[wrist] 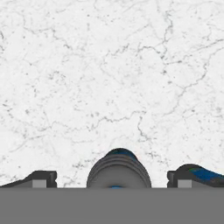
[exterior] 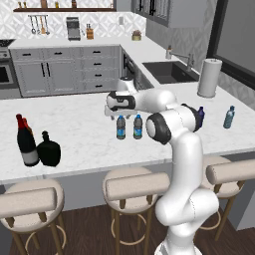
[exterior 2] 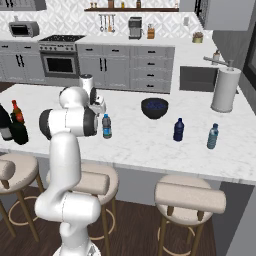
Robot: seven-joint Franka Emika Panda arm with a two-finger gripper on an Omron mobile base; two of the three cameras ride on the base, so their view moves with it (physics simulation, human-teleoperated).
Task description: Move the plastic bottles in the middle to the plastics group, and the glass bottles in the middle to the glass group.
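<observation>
gripper (wrist: 111,183) hangs open right over one water bottle (wrist: 118,169), a fingertip on each side, marble counter (wrist: 109,65) below

A dark bowl (exterior 2: 154,107) sits on the marble surface (exterior 2: 150,140), with the paper towel roll (exterior 2: 223,89) standing beyond it beside the sink (exterior 2: 198,78).

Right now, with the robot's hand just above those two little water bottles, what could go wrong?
The two water bottles stand close side by side, so a finger coming down around one might bump the other and tip it over. In the hand view, one bottle's cap sits between the open gripper's fingers, with the second bottle right beside the other finger. The carry to the teal bottle and dark-blue bottle is long, so a loose grip could slip.
</observation>
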